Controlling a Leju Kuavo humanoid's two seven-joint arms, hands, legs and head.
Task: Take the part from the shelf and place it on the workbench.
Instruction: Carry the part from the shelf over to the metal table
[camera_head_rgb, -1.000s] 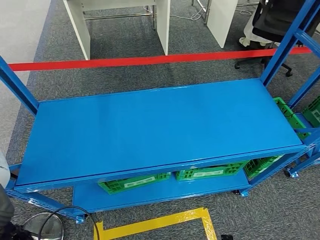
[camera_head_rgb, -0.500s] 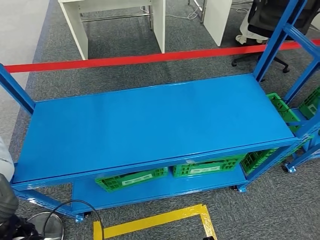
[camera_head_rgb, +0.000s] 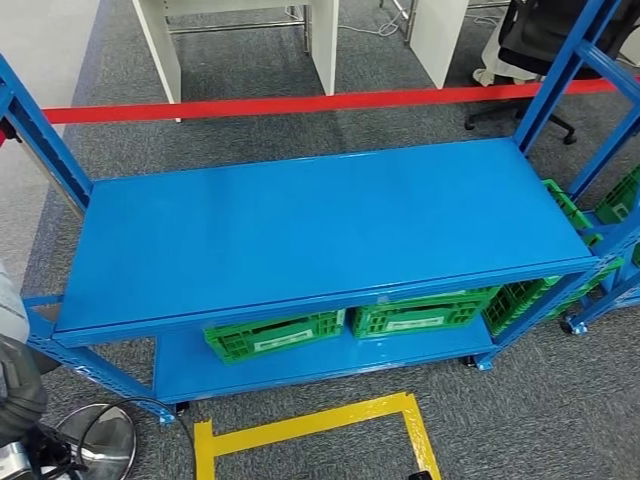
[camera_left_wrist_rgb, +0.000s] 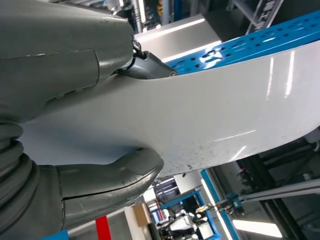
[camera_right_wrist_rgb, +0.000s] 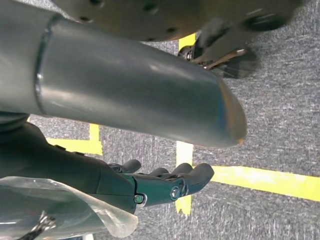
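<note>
Left hand (camera_left_wrist_rgb: 68, 125) fingers clamp the white part (camera_left_wrist_rgb: 211, 125), right hand (camera_right_wrist_rgb: 158, 182) fingers loosely curled, empty; blue surface (camera_head_rgb: 324, 225) ahead — keep the part level, lower flat onto its middle.

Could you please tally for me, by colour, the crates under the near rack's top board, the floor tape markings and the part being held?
Green crates: 3
Red tape line: 1
Yellow tape outline: 1
White part, gripped by the left hand: 1
Total: 6
</note>
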